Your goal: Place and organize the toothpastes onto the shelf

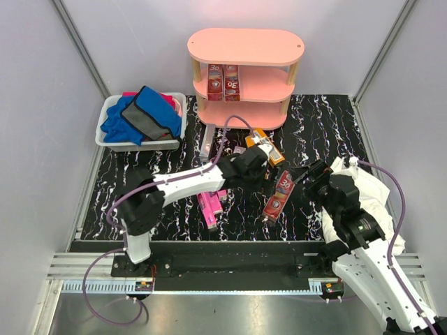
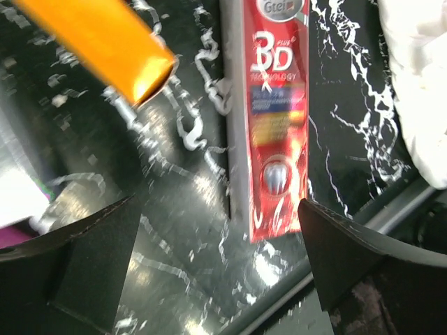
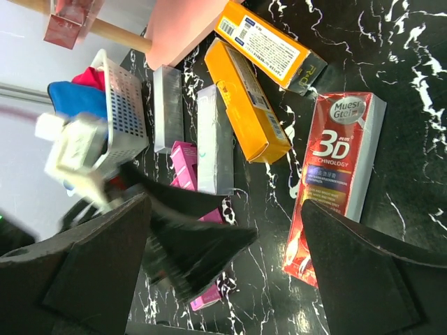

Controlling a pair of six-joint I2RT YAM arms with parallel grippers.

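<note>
Seemingly the red toothpaste box [image 1: 276, 197] is being targeted; left gripper [image 2: 220, 269] and right gripper [image 3: 230, 279] are seen open and empty. Descent and closing are required next.

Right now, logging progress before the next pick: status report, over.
Left gripper, right gripper open, empty. Dark red cardboard toothpaste box lies flat, near both. Long orange cardboard box close by.

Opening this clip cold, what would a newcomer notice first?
The salmon-pink shelf at the back of the table stands out, with two red toothpaste boxes lying flat on its middle tier. Nearer, a red toothpaste box lies flat on the black marbled surface close to the open left gripper and right gripper, with an orange box and pink boxes scattered nearby.
</note>
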